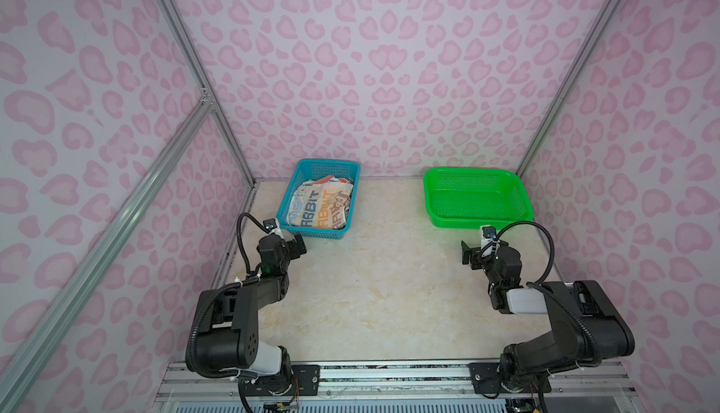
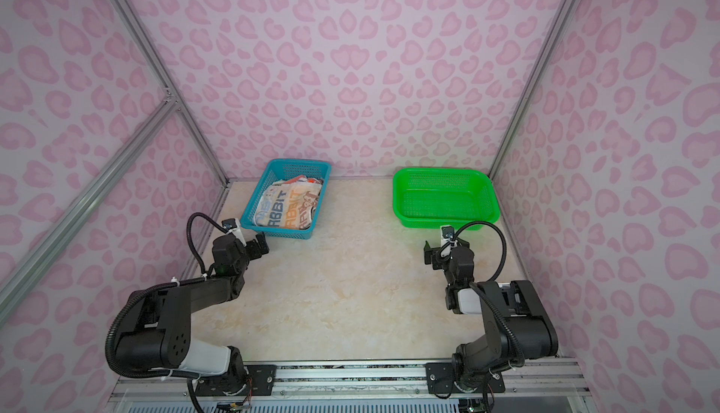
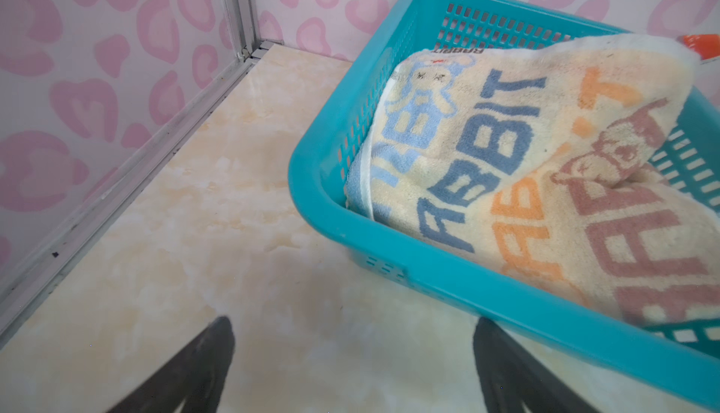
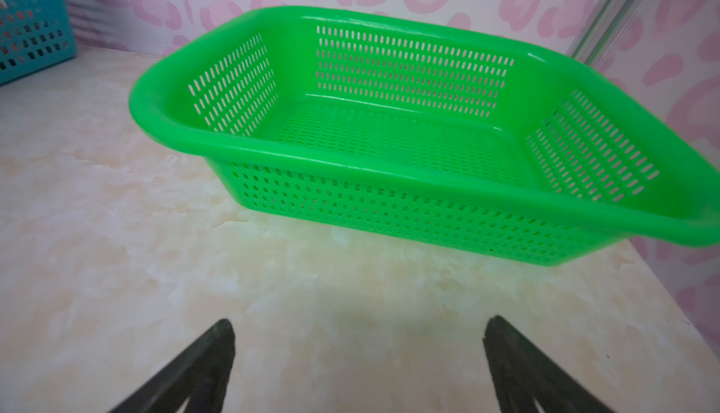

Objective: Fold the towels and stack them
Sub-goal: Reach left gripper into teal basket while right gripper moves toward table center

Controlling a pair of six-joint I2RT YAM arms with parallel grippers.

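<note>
Teal plastic mesh, the teal basket [image 1: 327,162] stands at the back left of a cream marble-look tabletop [image 1: 370,294]. All the towels [image 2: 286,206] in view are heaped inside it. On top lies the RABBIT towel [image 3: 487,150], cream terry with the word repeated in blue, orange and brown bands. It is rumpled and sagging, not folded. A sliver of orange-red cloth [image 3: 701,45] shows beyond it. How many cloths lie underneath cannot be told.

A bright green basket [image 4: 350,165], also mesh, stands empty at the back right, well apart from the teal one.

The left gripper [image 3: 352,325] hovers just beside the near corner of the teal basket, jaws spread wide and holding nothing. The right gripper [image 4: 359,324] hovers just in front of the green basket, likewise released and empty.

The task looks to be at its very start, since no towel is out, folded or stacked. The step in hand is probably the 1st pick.

The next move likely calls for the left gripper to rise over the rim and pinch only the top towel by an edge. It would then lift the towel clear of the mesh wall and lay it on the open tabletop, where 2 arms can fold it.
</note>
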